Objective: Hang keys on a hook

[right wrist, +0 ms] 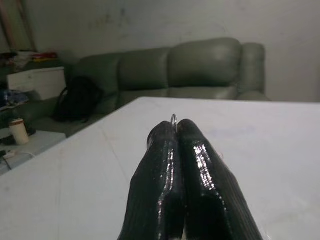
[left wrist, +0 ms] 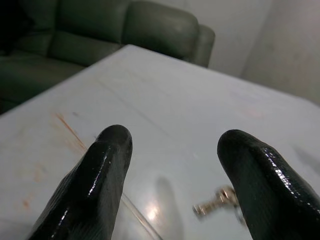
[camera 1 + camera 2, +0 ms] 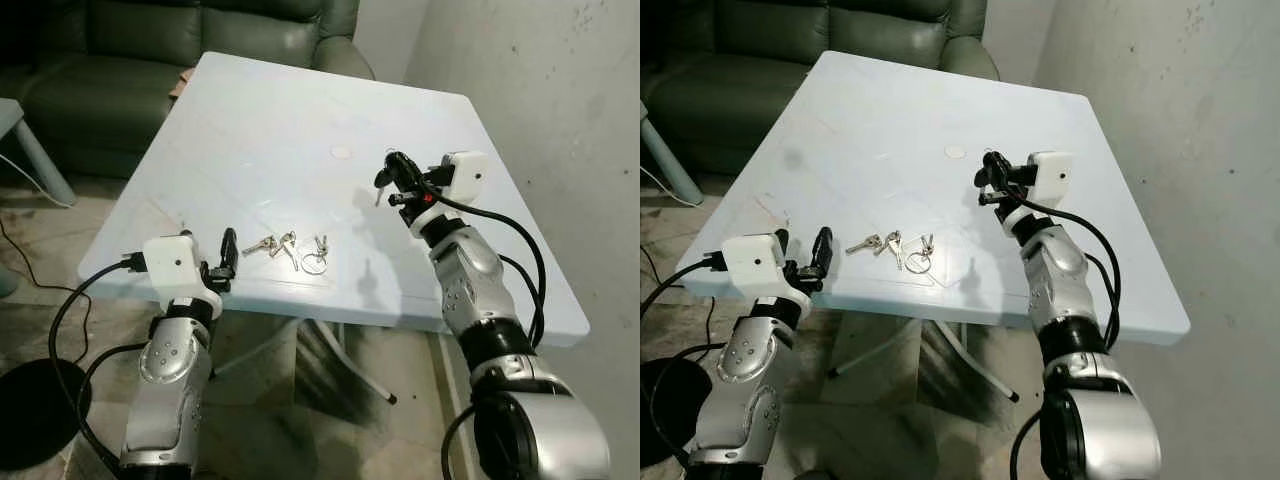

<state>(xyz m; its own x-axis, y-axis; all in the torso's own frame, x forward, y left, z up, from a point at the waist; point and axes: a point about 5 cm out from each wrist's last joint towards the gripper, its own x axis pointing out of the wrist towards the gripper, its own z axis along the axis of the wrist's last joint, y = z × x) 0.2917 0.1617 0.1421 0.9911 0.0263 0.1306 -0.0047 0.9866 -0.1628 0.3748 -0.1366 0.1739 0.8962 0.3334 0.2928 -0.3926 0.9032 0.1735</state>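
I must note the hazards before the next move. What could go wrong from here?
The right pincer pinches its key only by a thin ring at the fingertips, above the table, so the key may slip and drop. More keys lie near the table's front edge, close to the open left pincer; a careless nudge could push them off.
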